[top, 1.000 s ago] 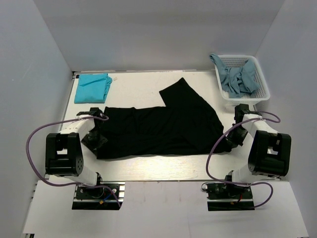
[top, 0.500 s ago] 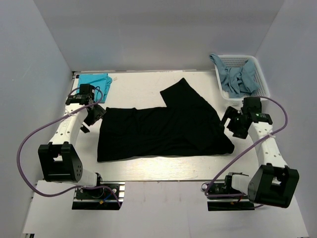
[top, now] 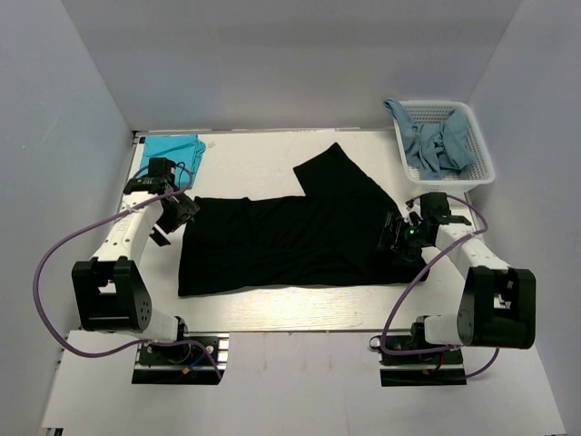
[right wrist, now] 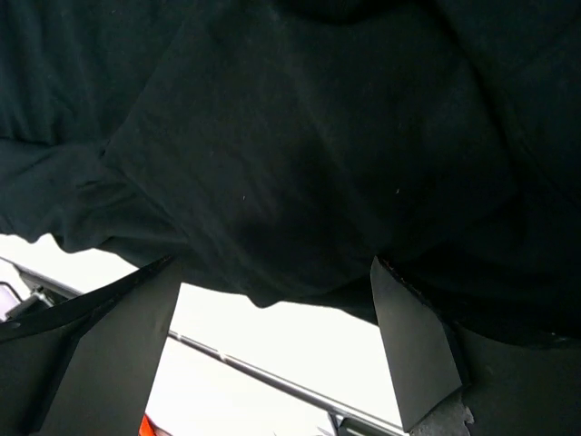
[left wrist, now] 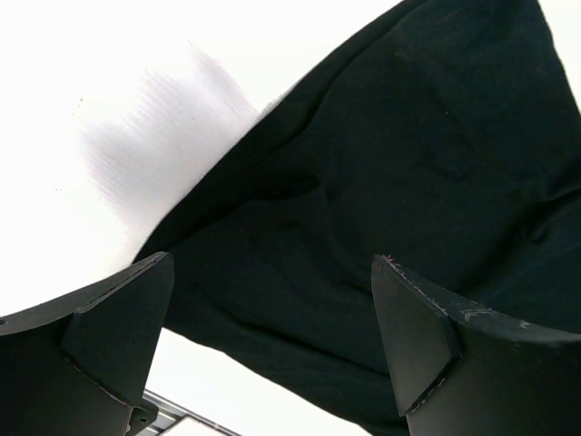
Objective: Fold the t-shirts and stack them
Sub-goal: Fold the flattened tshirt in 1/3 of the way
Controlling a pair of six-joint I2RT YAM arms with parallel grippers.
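A large black t-shirt (top: 290, 238) lies spread flat on the white table, one part reaching toward the back (top: 336, 173). My left gripper (top: 182, 211) hovers open over the shirt's far-left corner; in the left wrist view the black cloth (left wrist: 381, 163) lies under the gripper (left wrist: 272, 272), nothing between its fingers. Open too, my right gripper (top: 399, 238) hangs over the shirt's right edge, where the black cloth (right wrist: 300, 145) fills the right wrist view above the gripper (right wrist: 274, 272). A folded teal t-shirt (top: 169, 149) lies at the back left. Greyish-blue t-shirts (top: 434, 145) sit bunched in the basket.
A white mesh basket (top: 451, 181) stands at the back right corner of the table. Grey walls close in the table on three sides. The table's near metal edge (right wrist: 272, 374) shows just below the right gripper. Purple cables loop beside both arm bases.
Both grippers left the shirt's near corners and opened. The left arm swung up to the far-left corner; the right arm lifted outward, then came back in over the right edge.
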